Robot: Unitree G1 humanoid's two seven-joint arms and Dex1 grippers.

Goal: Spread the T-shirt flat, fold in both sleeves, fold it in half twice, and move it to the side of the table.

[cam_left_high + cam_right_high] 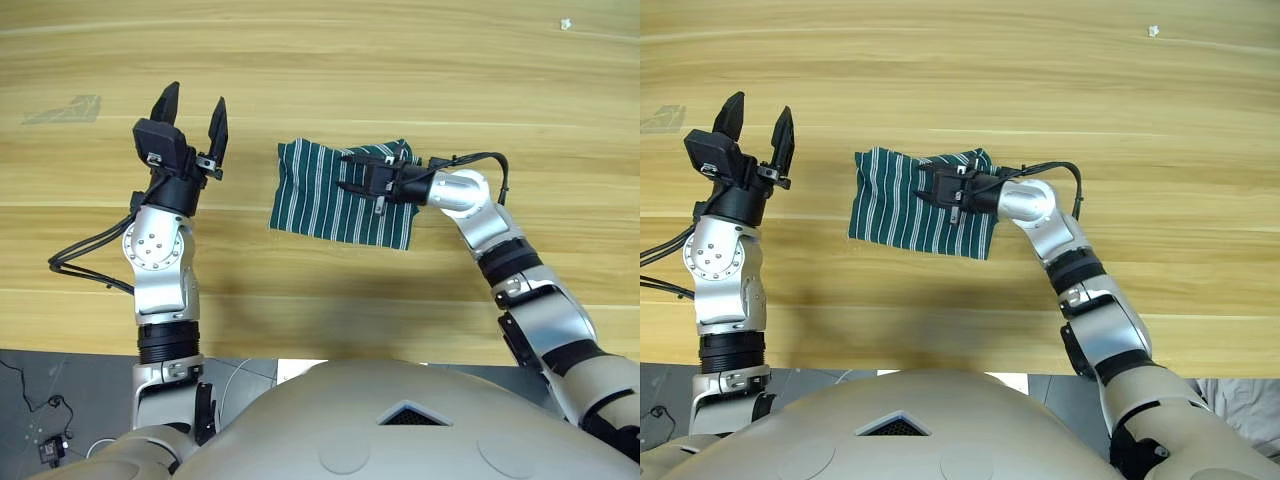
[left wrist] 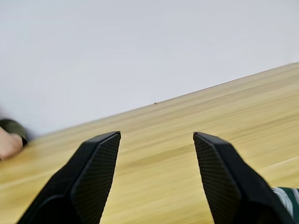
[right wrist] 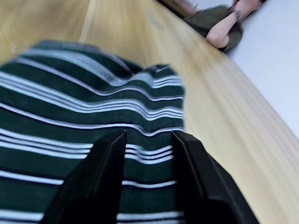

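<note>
Working outward from the near edge of the desk (image 1: 420,310), the left hand (image 1: 196,98) stood raised to the left of the cloth. Its two fingers were spread wide and gripped nothing, and it was well apart from the T-shirt (image 1: 310,205). The right hand (image 1: 347,173) reached in from the right and lay across the top of the shirt. Its fingers (image 3: 110,161) were a little apart, with striped cloth showing between and beneath them. No fold appeared pinched, so it looked open and resting on the fabric rather than clamped. The shirt lay near the middle of the desk as a small green, white-striped packet. The folding therefore seemed done, and the move to the side was probably what was left.

The main hazard was that packet coming undone. If the hand dragged it by pressing on the top layer alone, the upper layers could slide over the lower ones and the folds could fan open. The packet's outline was somewhat skewed, so a loose corner could catch on the wood and peel back. A grip on too few layers would lift only a flap. Farther off, a grey mark (image 1: 62,108) on the left and a white scrap (image 1: 565,24) at the far right lay on the wood; the scrap could be swept along if the shirt went that way.
</note>
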